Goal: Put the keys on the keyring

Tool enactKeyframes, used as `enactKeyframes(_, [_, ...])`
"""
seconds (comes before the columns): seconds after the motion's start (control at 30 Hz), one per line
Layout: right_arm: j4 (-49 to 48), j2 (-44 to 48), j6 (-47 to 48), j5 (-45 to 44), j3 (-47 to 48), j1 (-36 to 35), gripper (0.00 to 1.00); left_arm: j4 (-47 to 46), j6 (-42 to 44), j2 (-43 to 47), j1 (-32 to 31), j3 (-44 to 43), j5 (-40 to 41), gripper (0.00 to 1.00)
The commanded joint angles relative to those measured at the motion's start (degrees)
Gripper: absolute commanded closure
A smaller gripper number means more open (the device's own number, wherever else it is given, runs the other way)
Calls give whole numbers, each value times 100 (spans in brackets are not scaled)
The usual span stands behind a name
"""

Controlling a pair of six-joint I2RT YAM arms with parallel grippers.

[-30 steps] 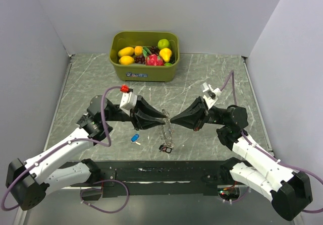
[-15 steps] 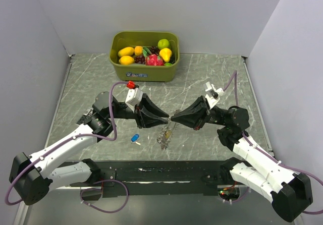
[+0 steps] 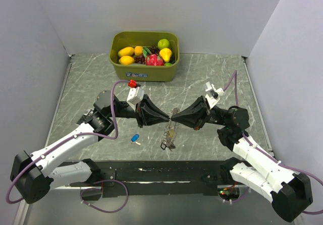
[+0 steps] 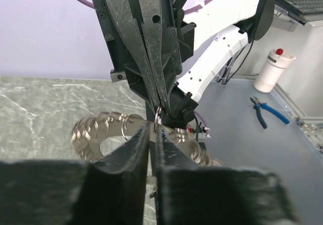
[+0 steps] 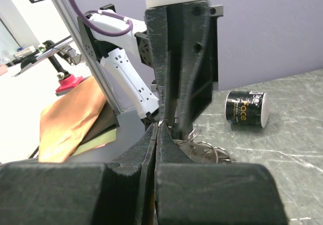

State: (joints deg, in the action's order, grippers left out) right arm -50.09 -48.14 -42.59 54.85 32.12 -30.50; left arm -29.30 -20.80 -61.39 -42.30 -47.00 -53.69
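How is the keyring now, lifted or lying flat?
Lifted: the keyring dangles from the left gripper and right gripper, pinched between them.

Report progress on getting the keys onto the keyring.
Done: the keyring is picked up. In hand: left pincer and right pincer pinch its top, tip to tip. Left: the blue key lies loose on the table; whether any key is threaded is unclear.

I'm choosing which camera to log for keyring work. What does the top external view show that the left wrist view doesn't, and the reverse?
Only top external: the blue key on the table, and the fruit bin. Only left wrist: the links of the keyring close up, blue pliers and a white bottle in the background. Both: the keyring hanging where the left tool and right tool meet tip to tip.
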Motion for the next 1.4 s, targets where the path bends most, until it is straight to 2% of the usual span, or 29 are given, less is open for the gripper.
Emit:
enactKeyframes(0.0, [-555,24,-57,-97,23,-17,100,-76,14,-14,12,-274,-45,91])
enactKeyframes(0.03, [-546,7,-39,-97,14,-26,100,-67,-3,-5,3,-274,-45,99])
enactKeyframes(0.27, [-204,199,233,-255,-57,-26,99,-59,242,284,-6,15,341,99])
enactKeyframes(0.3, [-169,243,251,-273,-65,-17,81,29,295,337,3,42,420,99])
enactKeyframes(0.37, [-2,418,391,-413,-83,-26,61,82,461,477,-6,165,640,99])
enactKeyframes(0.4, [103,480,453,-483,-66,-26,38,117,523,531,-15,191,693,99])
enactKeyframes(0.47, [569,708,742,-650,13,-26,21,222,751,671,-23,332,930,99])
enactKeyframes(0.57, [1026,989,1085,-852,49,-26,12,477,1112,847,-50,455,1237,99])
enactKeyframes(0.7, [1431,1184,1393,-1011,75,-17,5,846,1552,1049,-137,543,1695,99])
enactKeyframes(0.87, [1739,1175,1631,-1011,154,-26,2,1145,1754,1260,-164,552,1968,99])
enactKeyframes(1.07, [2801,1254,2158,-1521,365,-17,0,1189,1105,1279,-42,289,2029,99])
enactKeyframes(1.17, [3144,1272,2369,-1635,400,-26,0,1286,841,1094,196,130,1863,99])
enactKeyframes(1.37, [3540,1097,2536,-1845,330,-26,0,1198,252,821,1179,95,1203,99])
